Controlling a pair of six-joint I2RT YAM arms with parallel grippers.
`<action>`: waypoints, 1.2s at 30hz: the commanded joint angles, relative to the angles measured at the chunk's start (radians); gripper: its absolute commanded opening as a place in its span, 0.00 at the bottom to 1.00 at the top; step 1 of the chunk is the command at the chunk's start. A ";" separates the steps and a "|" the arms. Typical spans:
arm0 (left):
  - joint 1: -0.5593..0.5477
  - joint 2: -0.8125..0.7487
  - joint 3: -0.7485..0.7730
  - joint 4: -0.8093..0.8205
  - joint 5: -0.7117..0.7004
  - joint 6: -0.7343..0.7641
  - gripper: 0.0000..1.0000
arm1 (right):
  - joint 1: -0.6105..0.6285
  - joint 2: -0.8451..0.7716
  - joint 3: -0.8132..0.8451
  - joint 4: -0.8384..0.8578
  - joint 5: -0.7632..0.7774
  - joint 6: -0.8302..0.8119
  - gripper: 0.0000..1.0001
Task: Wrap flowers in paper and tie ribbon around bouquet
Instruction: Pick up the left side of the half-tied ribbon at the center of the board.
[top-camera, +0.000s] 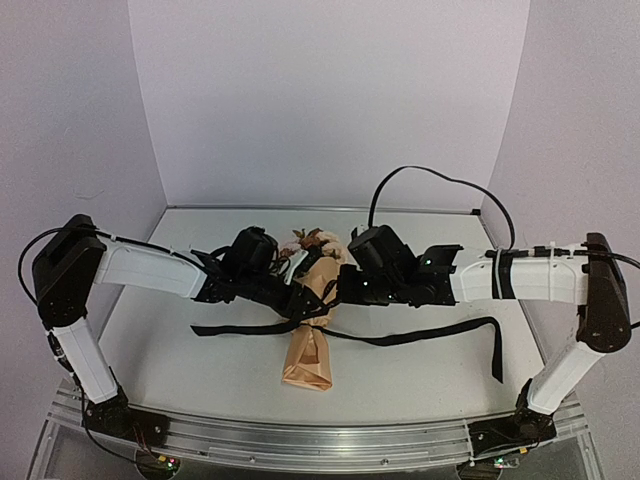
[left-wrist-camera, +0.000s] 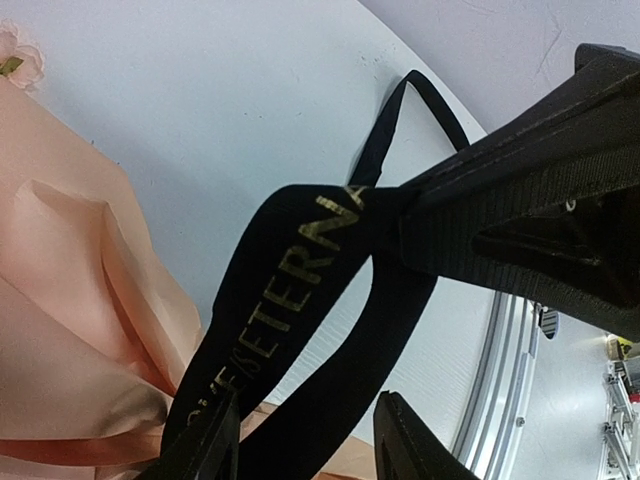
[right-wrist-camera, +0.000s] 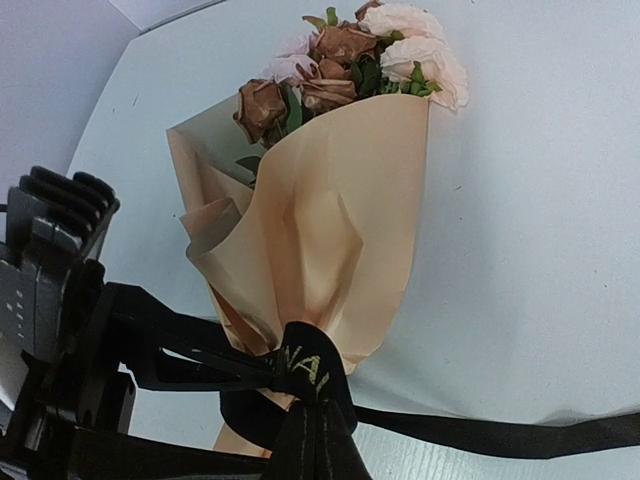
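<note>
The bouquet lies in the middle of the table, a tan paper cone with its narrow end toward the near edge. The flowers, cream, pink and brown, show at its wide far end. The black ribbon with gold lettering goes round the cone's waist, its ends trailing left and right. My right gripper is shut on the ribbon near the waist. My left gripper stands open from the left, with two ribbon strands running between its fingers.
A long ribbon tail lies toward the right arm and a shorter one toward the left. An aluminium rail runs along the near edge. White walls close the back and sides. A black cable arcs above the right arm.
</note>
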 joint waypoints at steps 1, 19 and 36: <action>-0.007 -0.011 0.027 -0.003 -0.106 0.023 0.47 | 0.007 -0.021 0.015 0.027 0.000 0.009 0.00; -0.008 -0.033 0.013 -0.006 -0.143 0.025 0.43 | 0.008 -0.013 0.022 0.026 -0.011 0.008 0.00; -0.016 -0.012 -0.002 0.017 -0.153 0.001 0.00 | 0.007 -0.002 0.048 0.002 -0.027 -0.003 0.13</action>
